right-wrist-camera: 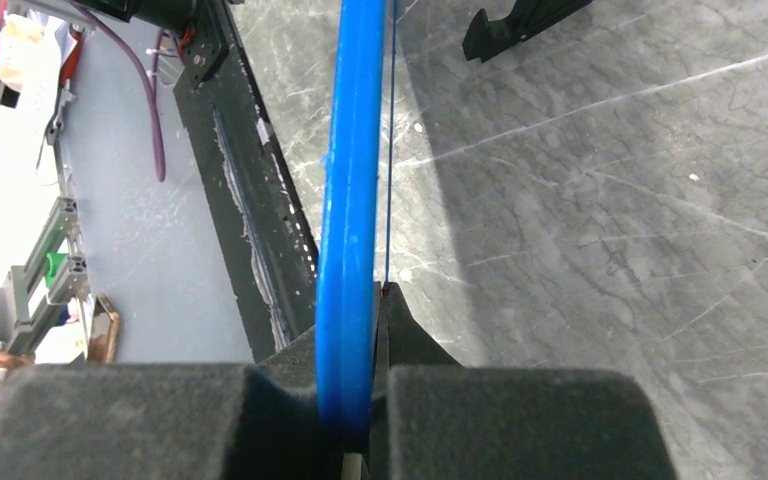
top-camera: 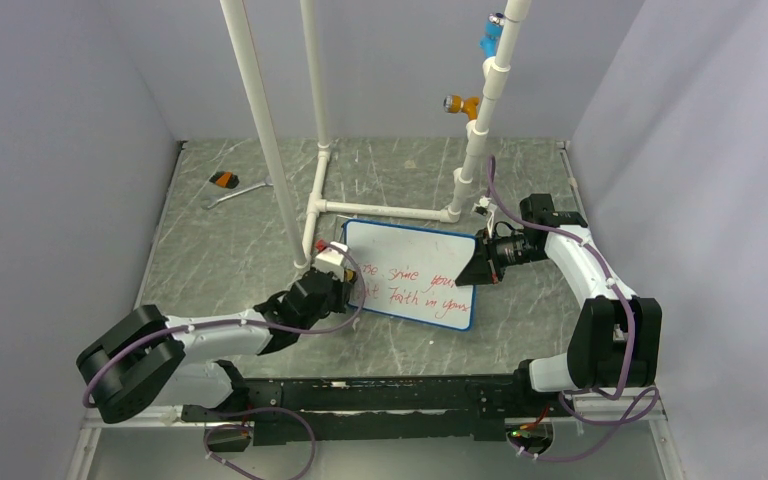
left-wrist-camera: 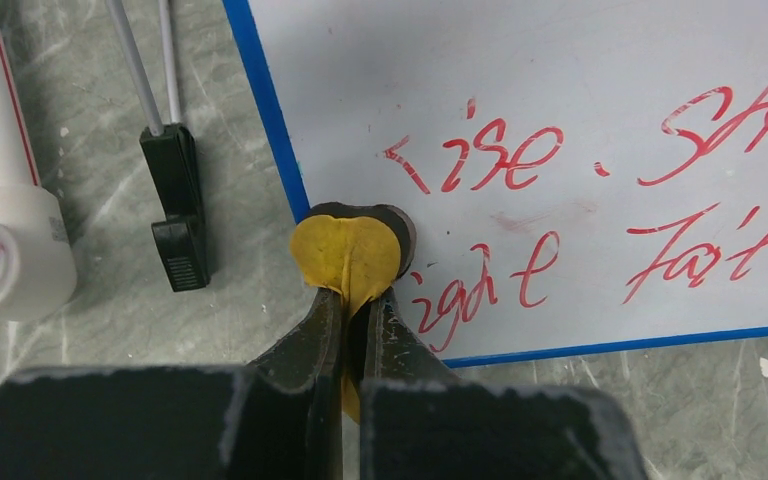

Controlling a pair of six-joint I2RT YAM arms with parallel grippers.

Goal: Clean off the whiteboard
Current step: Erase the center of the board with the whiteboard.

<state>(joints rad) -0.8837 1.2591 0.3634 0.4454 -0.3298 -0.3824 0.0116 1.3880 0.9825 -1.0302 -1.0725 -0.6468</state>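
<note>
Saw whiteboard (top-camera: pixel 415 262) on table (top-camera: pixel 260 230) beside PVC pipe frame (top-camera: pixel 380 209), red writing (left-wrist-camera: pixel 500 155) across it. Found left gripper (left-wrist-camera: pixel 355 300) clamped on yellow pad (left-wrist-camera: pixel 348 250), possibly an eraser, touching board's left edge. Found right gripper (right-wrist-camera: pixel 365 320) pinching blue frame (right-wrist-camera: pixel 350 150) at right edge.

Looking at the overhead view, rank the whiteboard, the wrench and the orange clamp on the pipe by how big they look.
Whiteboard, largest.
Wrench, second: long but thin.
Orange clamp, smallest, though it sits higher up the pipe, nearer the camera.
</note>
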